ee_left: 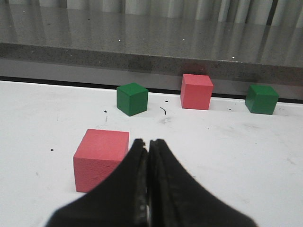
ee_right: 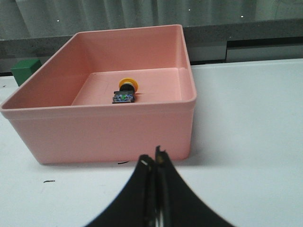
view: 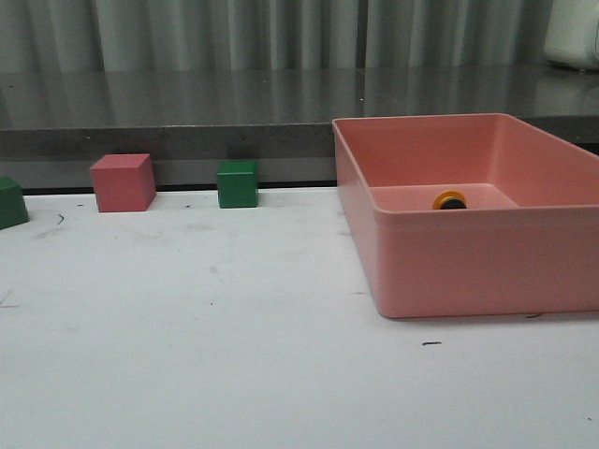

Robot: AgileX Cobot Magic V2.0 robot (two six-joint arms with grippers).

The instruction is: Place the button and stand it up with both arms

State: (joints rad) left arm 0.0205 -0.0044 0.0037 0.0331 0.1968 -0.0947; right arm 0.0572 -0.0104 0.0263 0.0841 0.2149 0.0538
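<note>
The button [ee_right: 125,91] lies on its side inside the pink bin [ee_right: 102,130], yellow cap toward the bin's far wall and bluish base toward the near wall. In the front view its yellow cap [view: 449,199] and part of its black body show above the bin's front wall [view: 487,262]. My right gripper [ee_right: 154,158] is shut and empty, above the table short of the bin's near wall. My left gripper [ee_left: 148,143] is shut and empty, beside a pink cube [ee_left: 100,158]. Neither arm shows in the front view.
A pink cube [view: 123,182] and a green cube [view: 237,183] stand at the back of the white table, and another green cube [view: 11,202] sits at the left edge. A grey ledge [view: 168,112] runs behind. A green cube [ee_right: 26,70] sits beyond the bin in the right wrist view.
</note>
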